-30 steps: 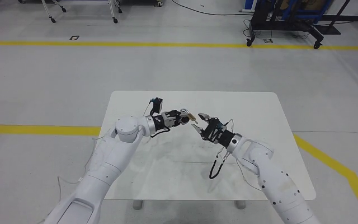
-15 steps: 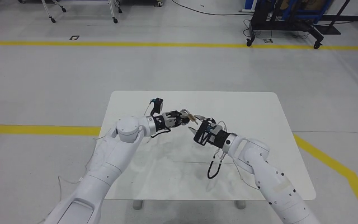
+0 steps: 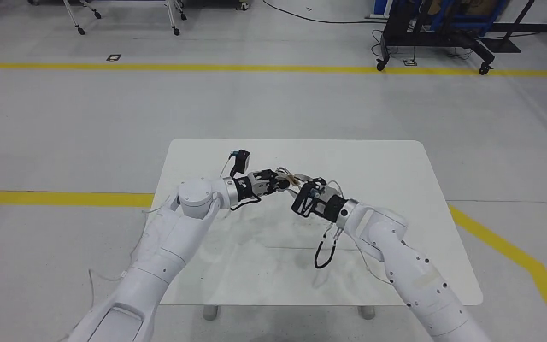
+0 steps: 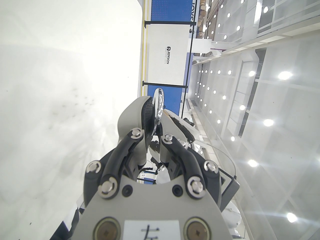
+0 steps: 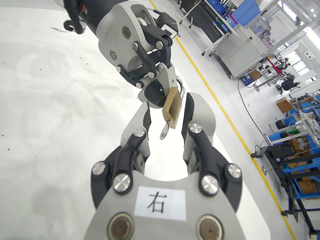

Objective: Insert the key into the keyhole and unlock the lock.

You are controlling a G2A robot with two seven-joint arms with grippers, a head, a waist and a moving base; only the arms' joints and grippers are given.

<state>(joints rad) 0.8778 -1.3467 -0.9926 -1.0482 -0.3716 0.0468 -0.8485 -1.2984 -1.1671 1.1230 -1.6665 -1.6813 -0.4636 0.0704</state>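
Mid-frame we see the left gripper (image 5: 165,89) pinching the lock (image 5: 172,107); the key (image 5: 164,131) sits in it; the right gripper (image 5: 168,111) is spread wide around them.

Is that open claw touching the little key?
Apart. The right wrist view shows the key hanging from the padlock, with clear gaps on both sides inside the open right gripper.

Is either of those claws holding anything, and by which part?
The left gripper pinches the brass padlock at its shackle end. The key sticks out of the lock's other end. The right gripper is open around it and holds nothing.
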